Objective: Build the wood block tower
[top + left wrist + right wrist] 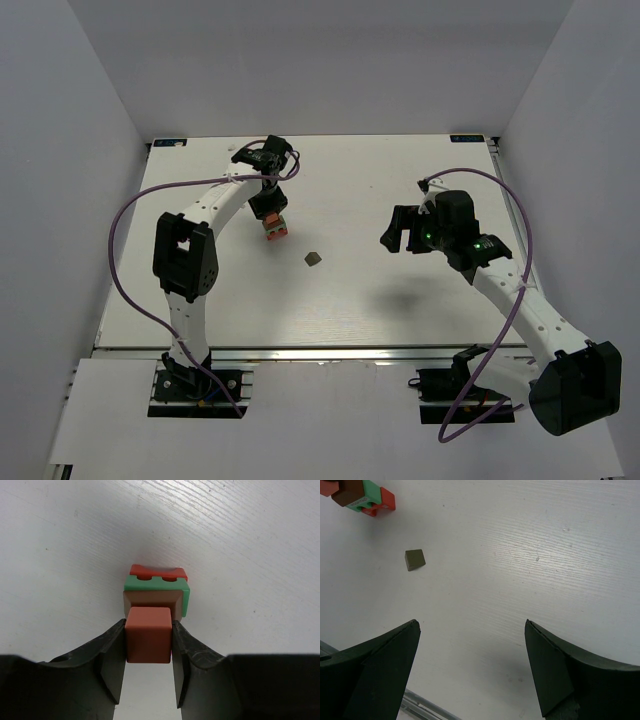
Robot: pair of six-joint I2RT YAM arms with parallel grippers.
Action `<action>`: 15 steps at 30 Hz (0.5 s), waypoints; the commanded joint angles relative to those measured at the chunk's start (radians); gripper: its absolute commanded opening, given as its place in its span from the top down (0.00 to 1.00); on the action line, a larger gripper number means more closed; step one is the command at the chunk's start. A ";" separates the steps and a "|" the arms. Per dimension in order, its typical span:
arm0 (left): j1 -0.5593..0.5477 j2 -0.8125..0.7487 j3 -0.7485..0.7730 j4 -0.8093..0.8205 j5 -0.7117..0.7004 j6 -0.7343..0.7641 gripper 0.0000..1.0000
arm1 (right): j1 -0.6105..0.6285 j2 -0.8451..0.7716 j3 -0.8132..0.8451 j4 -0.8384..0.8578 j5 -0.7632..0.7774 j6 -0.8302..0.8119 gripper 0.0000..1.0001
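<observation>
Table (250,540): white, matt, fine wood-like grain lines.
Orange cube (148,635): smooth matt paint.
Green slab (184,600): smooth paint, slight sheen.
Left fingers (112,655): black, plastic-looking, dull sheen.
Loose dark block (414,559): matt, dull.

Work surface: white table (400,300) with faint wood grain and a few small dark specks. Two items noted on it.

Item one: a lone dark brown block (313,258), centre of the top view, touching nothing else.

Item two: the tower (275,228), just up and left of the block. It comprises a red piece (158,572) nearest the surface, a mint-green slab (155,584), a brown piece (150,600) and an orange cube (148,635). Contact with the surface cannot be confirmed.
</observation>
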 commanded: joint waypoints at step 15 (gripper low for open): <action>-0.005 -0.083 -0.005 0.024 -0.025 0.008 0.48 | -0.005 -0.020 -0.002 0.039 -0.037 -0.015 0.10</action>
